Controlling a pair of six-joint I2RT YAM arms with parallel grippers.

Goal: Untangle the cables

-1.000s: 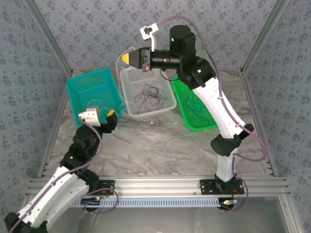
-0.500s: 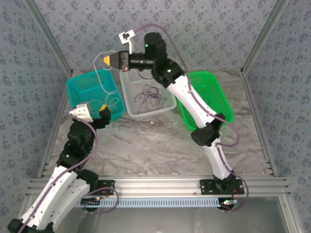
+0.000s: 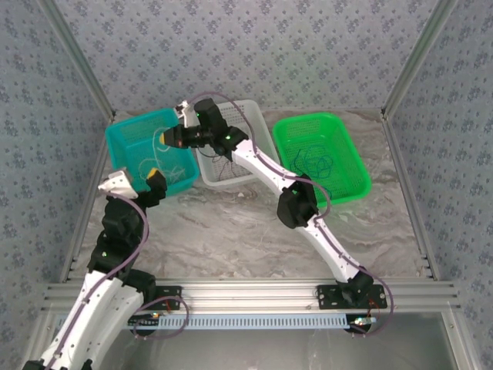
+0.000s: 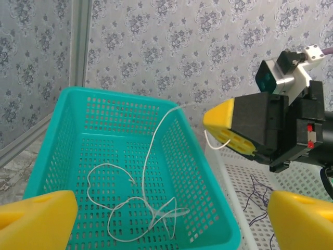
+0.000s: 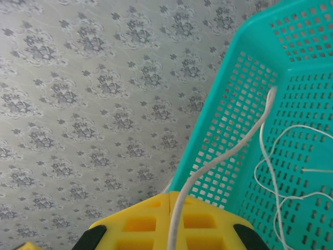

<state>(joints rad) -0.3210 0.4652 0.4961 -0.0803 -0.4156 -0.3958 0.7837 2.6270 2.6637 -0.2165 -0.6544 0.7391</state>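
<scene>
The right arm (image 3: 296, 206) starts at the near right edge of the bench (image 3: 231, 231) and reaches a long way over to the far left corner. It goes across the white basket (image 3: 254, 123) and hides much of it. The right fingers (image 3: 168, 139) hang above the teal basket (image 3: 123, 146). They are pressed tight together on a cream cable (image 3: 158, 163). In the right wrist view the cable (image 5: 223, 156) comes out from between the yellow fingers (image 5: 140, 221) and runs down into the teal basket (image 5: 250, 78).

The left arm (image 3: 115, 239) bends up from the near left edge of the bench. The left fingers (image 3: 158, 179) sit by the near rim of the teal basket. They are spread wide apart (image 4: 36, 219) and hold nothing.

The cream cable (image 4: 140, 208) is thin and pale. One end is up in the right fingers (image 4: 229, 122), and the rest lies in loose loops on the basket floor.

The white basket sits at the middle of the far edge, and thin dark cables (image 4: 253, 187) lie in a tangle inside it. The green basket (image 3: 350, 154) sits toward the far right corner. A blue cable (image 3: 317, 159) lies looped inside it.
</scene>
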